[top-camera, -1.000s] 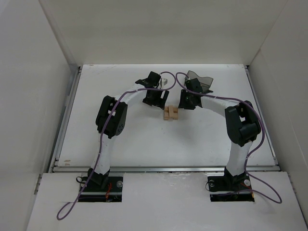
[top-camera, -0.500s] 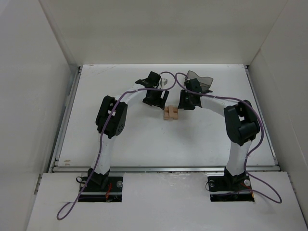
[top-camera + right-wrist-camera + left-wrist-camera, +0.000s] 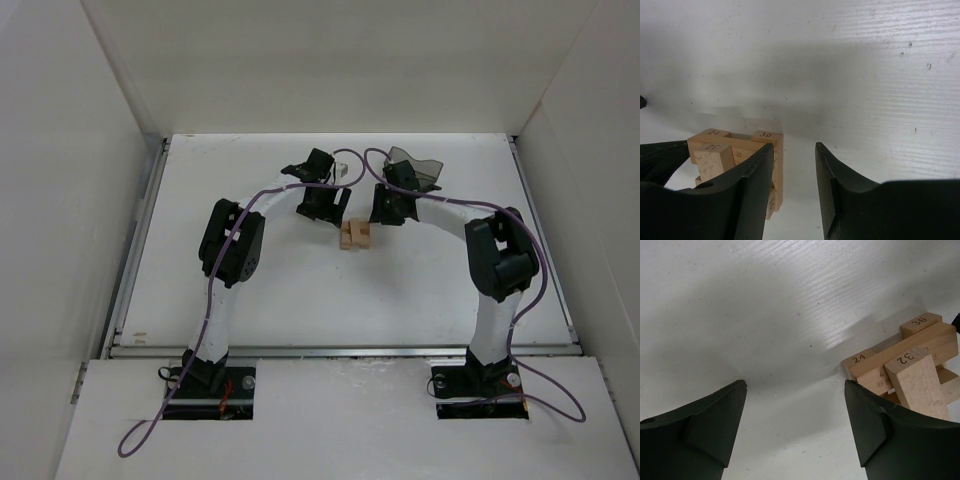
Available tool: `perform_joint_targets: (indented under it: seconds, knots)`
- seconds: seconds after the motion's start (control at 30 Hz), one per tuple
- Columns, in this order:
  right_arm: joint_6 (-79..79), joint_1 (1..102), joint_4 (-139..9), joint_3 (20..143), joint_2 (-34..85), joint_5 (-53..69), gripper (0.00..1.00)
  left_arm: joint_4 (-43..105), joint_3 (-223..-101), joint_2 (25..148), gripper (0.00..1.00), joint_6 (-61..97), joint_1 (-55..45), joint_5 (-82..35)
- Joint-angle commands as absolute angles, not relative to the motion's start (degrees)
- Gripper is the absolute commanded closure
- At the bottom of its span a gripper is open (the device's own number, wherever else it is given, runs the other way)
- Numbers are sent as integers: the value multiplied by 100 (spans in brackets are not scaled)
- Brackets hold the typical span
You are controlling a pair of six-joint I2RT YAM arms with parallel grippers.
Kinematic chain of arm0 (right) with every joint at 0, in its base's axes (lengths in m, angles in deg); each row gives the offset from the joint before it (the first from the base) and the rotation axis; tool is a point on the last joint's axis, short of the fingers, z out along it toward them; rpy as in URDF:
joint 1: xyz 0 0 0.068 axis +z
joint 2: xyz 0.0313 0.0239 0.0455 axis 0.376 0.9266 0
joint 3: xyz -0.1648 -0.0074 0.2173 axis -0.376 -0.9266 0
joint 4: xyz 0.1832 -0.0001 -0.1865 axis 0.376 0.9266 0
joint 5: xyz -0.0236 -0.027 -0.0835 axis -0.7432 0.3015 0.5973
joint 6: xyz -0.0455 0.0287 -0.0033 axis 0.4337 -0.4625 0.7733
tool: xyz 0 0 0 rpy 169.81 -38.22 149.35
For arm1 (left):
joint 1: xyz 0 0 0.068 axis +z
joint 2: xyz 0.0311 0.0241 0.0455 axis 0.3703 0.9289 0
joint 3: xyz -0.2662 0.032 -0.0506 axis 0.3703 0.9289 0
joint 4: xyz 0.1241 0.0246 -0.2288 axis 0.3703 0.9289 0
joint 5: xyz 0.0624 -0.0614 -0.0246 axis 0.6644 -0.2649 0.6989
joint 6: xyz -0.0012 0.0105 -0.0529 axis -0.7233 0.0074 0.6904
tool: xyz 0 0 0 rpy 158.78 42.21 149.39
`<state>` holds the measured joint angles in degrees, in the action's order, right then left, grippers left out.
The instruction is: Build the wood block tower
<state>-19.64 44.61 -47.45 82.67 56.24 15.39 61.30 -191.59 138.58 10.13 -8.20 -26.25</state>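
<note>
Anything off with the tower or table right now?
Nothing spilled or damaged. Only oddity: the tower looks ragged. Block 32 lies alone on top, toward one side, its end jutting past the crosswise block beneath.

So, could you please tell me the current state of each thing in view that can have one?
tower: standing, bars laid crosswise in layers, not gripped by either arm.
left gripper: open wide, empty, beside the tower.
right gripper: jaws a little apart, empty, close to the tower.
grey see-through piece: beyond the tower, partly hidden.
</note>
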Motion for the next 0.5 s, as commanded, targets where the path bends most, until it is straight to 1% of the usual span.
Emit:
perform_joint_targets:
  seconds: [0.0,0.27,0.3,0.47]
  knots:
    - [-2001,4467,-4853,8585,5684,1461,55,6353,-19047,13542,23,1066,-859,-2726]
    - [-2001,4467,-4801,8585,5737,1461,55,6353,-19047,13542,23,1066,-859,-2726]
    - [-2001,4467,-4800,8533,5737,1513,55,6353,-19047,13542,21,1066,-859,-2726]
    - [-2001,4467,-4800,8480,5632,1575,55,6353,-19047,13542,20,1066,-797,-2673]
